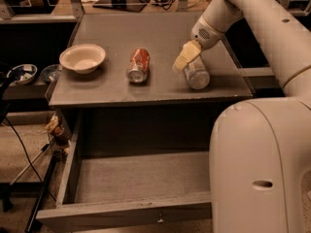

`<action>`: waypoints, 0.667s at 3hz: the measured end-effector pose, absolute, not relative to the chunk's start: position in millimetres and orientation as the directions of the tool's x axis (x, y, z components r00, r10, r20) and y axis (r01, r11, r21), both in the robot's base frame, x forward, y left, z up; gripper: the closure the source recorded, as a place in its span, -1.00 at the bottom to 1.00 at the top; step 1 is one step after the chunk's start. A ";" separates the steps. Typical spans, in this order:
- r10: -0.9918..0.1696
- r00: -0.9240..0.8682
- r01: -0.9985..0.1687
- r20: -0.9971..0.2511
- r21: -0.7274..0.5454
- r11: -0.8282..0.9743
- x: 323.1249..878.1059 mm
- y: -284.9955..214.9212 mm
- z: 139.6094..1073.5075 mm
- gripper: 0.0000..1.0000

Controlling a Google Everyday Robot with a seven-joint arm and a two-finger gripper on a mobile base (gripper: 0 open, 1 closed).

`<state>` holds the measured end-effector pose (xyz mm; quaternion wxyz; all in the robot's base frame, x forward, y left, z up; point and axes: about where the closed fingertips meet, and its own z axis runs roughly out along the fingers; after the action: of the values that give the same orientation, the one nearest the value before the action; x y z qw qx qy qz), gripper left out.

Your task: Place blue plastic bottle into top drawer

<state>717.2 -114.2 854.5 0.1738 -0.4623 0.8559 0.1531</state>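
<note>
The blue plastic bottle (pixel 197 73) lies on its side on the right part of the grey tabletop (pixel 112 89), to the right of the red soda can (pixel 138 65) and the white bowl (pixel 82 58). The gripper (pixel 185 57) is low at the bottle's upper left side and seems to touch it, but it is not possible to tell if it is grasping or released. Below the tabletop, the top drawer (pixel 126 212) stands pulled out.

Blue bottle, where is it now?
In the camera view, the blue bottle lies on the tabletop right of the soda can, the pincer at its far end.
</note>
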 end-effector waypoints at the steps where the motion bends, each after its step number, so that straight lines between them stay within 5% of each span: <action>1: -0.738 -0.512 -0.845 -0.439 0.101 0.526 717.2 -114.2 854.5 -1.00; 2: -0.738 -0.512 -0.845 -0.439 0.101 0.526 717.2 -114.2 854.5 -0.47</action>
<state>717.2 -114.2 854.5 0.1738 -0.4623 0.8559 0.1531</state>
